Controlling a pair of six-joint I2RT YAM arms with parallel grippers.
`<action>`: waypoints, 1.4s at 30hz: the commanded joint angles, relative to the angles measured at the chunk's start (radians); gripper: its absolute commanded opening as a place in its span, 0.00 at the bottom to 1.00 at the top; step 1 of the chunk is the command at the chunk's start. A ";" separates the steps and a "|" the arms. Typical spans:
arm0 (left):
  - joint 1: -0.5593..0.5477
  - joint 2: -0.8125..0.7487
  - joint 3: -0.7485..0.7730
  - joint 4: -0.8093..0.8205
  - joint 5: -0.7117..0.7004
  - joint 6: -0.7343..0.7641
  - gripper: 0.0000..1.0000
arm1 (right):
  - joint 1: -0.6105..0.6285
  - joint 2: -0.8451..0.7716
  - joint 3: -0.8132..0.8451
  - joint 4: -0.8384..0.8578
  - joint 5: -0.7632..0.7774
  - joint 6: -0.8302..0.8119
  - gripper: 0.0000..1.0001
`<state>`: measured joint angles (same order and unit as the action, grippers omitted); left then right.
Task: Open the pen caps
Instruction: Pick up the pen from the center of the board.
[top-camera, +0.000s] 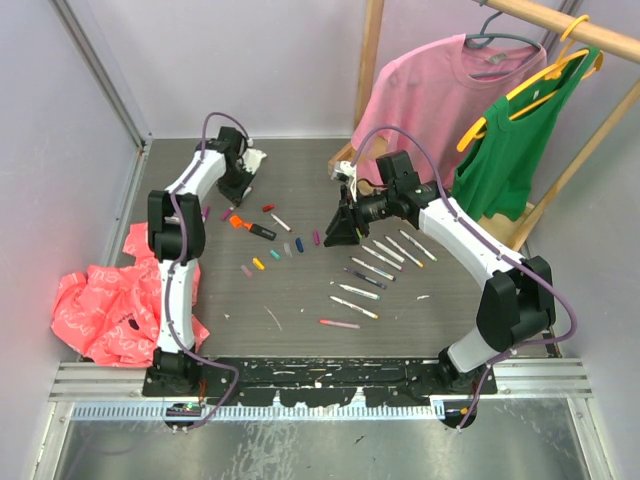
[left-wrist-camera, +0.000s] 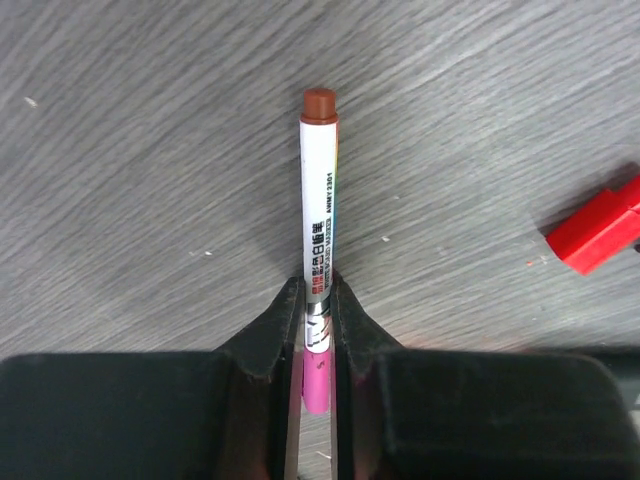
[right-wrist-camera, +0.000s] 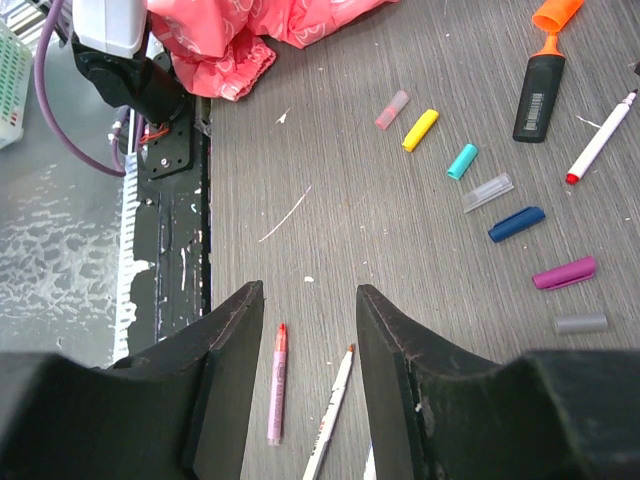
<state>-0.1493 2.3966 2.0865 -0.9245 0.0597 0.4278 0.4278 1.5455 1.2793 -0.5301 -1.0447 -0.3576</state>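
The left arm (top-camera: 178, 285) reached to the far left, and the left gripper (left-wrist-camera: 318, 290) was pressed tight on a pen (left-wrist-camera: 319, 190). The right arm (top-camera: 465, 237) bent inward to the middle; the right gripper (right-wrist-camera: 310, 300) was held high, fingers spread apart.

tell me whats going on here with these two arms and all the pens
The left gripper is shut on a white-barrelled pen, with its brown end pointing away and its pink end behind the fingers. The right gripper is open and empty above two uncapped pens. Several loose caps lie on the table near an orange-black marker. A row of pens lies by the right arm.
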 joint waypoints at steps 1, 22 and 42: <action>0.005 -0.029 -0.060 0.111 -0.115 -0.001 0.05 | -0.006 -0.001 0.028 0.007 -0.008 -0.015 0.48; -0.001 -0.485 -0.309 0.373 0.098 -0.404 0.00 | -0.006 -0.048 0.029 -0.075 -0.026 -0.190 0.48; -0.313 -0.969 -1.221 0.952 0.783 -1.107 0.00 | -0.004 -0.433 -0.400 -0.050 0.042 -1.132 0.77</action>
<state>-0.3866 1.4773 0.8722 -0.0673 0.7223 -0.6411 0.4252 1.1625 0.9531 -0.6193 -1.0298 -1.1709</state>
